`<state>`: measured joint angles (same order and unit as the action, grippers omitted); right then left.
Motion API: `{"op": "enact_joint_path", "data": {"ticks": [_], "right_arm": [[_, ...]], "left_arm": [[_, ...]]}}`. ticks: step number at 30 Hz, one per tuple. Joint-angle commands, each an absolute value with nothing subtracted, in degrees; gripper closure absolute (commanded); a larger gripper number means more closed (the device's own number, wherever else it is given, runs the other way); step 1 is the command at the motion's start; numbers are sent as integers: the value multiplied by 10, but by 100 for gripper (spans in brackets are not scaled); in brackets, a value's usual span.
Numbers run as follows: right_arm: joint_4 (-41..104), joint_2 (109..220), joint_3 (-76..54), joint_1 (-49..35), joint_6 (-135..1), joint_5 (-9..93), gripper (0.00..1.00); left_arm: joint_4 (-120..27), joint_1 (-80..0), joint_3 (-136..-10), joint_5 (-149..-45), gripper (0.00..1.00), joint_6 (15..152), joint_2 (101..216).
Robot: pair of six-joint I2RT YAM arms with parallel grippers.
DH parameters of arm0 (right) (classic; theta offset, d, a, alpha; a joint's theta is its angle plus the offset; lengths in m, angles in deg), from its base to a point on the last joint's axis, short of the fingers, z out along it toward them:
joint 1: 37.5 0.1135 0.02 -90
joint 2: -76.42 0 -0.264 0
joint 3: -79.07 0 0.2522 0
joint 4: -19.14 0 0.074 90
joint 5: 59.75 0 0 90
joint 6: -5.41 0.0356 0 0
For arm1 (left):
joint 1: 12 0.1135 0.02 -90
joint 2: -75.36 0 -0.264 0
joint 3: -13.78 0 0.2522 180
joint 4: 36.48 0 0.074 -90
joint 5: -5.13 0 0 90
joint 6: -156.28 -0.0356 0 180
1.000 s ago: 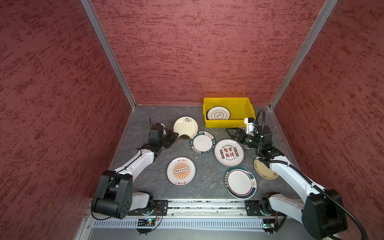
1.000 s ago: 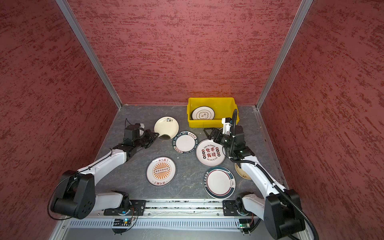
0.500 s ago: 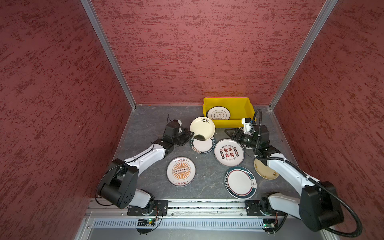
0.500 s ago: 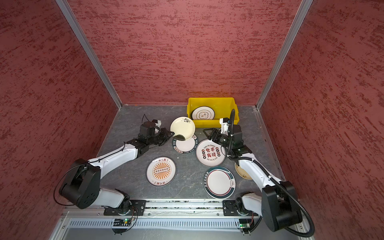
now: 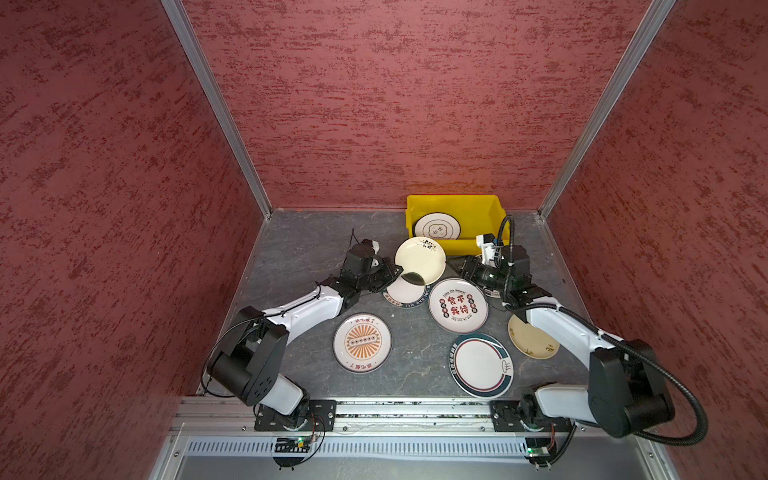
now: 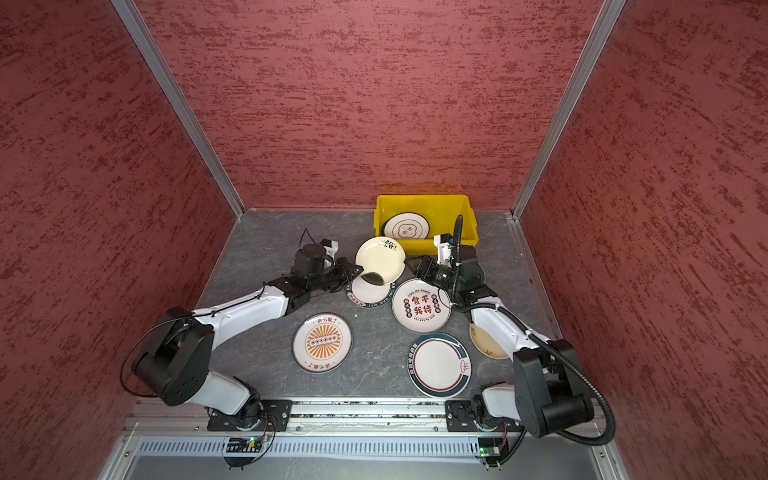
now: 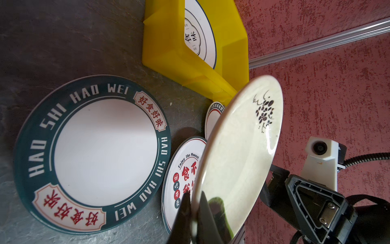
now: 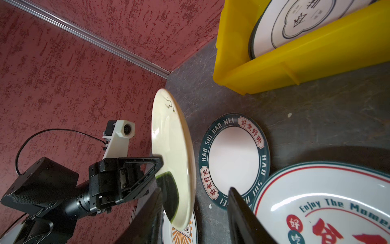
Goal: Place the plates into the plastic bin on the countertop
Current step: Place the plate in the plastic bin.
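Yellow plastic bin (image 5: 453, 204) stands at the back of the grey countertop (image 5: 307, 249), against the red wall (image 5: 415, 104). It holds 1 white plate (image 5: 437, 227) in its left half. Just in front of the bin, the left gripper (image 5: 397, 273) is clamped on the rim of a cream plate (image 5: 420, 259), which is held tilted on edge above a teal-rimmed plate (image 5: 405, 292). The right gripper (image 8: 195, 189) has its jaws partly apart, and the cream plate's lower edge sits between its 2 fingers (image 8: 238, 211). Whether either finger touches the plate cannot be told. Flat on the countertop lie a red-character plate (image 5: 457, 305), a sunburst plate (image 5: 361, 342) and a striped-rim plate (image 5: 482, 365).
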<state>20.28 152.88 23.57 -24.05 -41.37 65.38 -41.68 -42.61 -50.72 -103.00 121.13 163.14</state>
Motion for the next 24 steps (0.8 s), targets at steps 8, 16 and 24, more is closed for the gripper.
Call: {"op": "enact_joint_path", "data": {"ticks": [8,16,24], "right_arm": [[180,1546,220,-237,-419,665,63],[181,1554,215,-236,-419,664,86],[198,1553,211,-236,-421,647,100]], "left_arm": [[-382,-448,-531,-1046,100,1210,1638],[-391,-446,-532,-1045,100,1207,1637],[-404,-429,-524,-1044,59,1197,1621]]}}
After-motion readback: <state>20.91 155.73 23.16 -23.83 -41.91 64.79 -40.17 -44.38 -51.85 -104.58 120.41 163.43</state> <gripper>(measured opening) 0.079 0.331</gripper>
